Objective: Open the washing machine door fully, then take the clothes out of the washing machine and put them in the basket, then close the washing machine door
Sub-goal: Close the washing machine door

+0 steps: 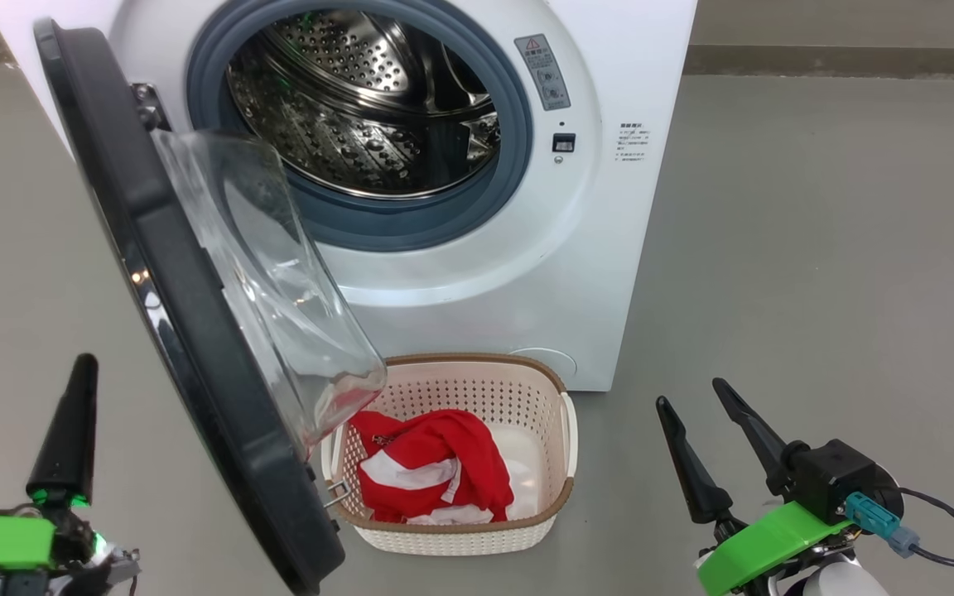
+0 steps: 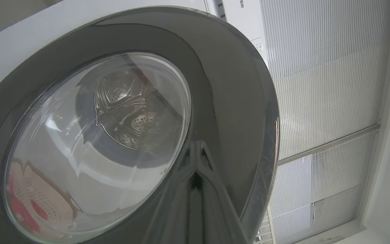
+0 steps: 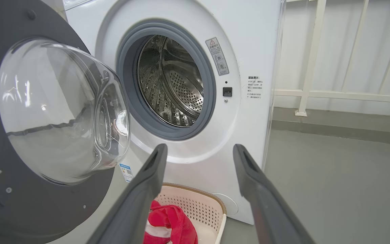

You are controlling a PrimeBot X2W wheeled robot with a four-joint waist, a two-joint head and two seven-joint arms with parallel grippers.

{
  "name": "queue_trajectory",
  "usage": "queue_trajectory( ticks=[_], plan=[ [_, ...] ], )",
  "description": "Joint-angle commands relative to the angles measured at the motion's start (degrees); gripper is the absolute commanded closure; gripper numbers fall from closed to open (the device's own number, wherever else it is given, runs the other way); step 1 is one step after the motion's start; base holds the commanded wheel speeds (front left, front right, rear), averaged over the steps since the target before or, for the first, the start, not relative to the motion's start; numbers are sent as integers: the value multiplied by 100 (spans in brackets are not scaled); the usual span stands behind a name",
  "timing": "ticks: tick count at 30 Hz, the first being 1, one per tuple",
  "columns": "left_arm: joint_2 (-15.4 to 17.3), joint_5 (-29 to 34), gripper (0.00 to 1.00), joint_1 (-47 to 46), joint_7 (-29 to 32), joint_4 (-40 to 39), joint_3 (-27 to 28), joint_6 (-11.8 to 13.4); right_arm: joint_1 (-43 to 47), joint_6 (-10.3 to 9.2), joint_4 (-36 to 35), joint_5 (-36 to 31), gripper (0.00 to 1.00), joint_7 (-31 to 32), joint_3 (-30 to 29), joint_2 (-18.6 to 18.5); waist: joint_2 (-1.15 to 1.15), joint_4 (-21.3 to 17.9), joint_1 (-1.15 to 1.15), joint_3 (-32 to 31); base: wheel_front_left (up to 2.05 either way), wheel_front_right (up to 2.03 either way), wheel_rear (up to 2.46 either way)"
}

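Observation:
The washing machine (image 1: 609,207) stands with its door (image 1: 187,314) swung out toward me on the left, the glass bowl facing the opening. No fabric shows in the steel drum (image 1: 361,108). Red and white clothes (image 1: 436,463) lie in the cream basket (image 1: 564,430) on the floor before the machine. My left gripper (image 1: 86,364) is shut and empty, low on the outer side of the door; in the left wrist view its fingers (image 2: 198,189) point at the black rim (image 2: 235,101). My right gripper (image 1: 692,393) is open and empty, right of the basket (image 3: 195,203).
Grey floor (image 1: 816,248) spreads wide to the right of the machine. A white railing (image 3: 310,67) and a low ledge run behind it. The open door partly overhangs the basket's left side.

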Motion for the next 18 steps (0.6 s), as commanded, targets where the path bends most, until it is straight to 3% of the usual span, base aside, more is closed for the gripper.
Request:
queue_trajectory(
  ticks=[1,5,8,18],
  plan=[
    [99,-162,100,-248,146,-266,204,137,-113,36,-111,42,0,-37,114,-9,0,-17,0,11,0,0,0],
    [133,-689,100,-228,724,-618,153,591,-107,36,-110,41,0,-37,144,1,0,-85,0,33,0,0,0],
    [245,-653,100,-115,910,-885,73,862,-113,36,-104,55,0,-37,152,-4,0,-165,0,69,0,0,0],
    [187,-764,100,-68,941,-1156,-105,882,-151,36,-113,86,0,-37,167,-53,0,-475,0,172,0,0,0]
  ],
)
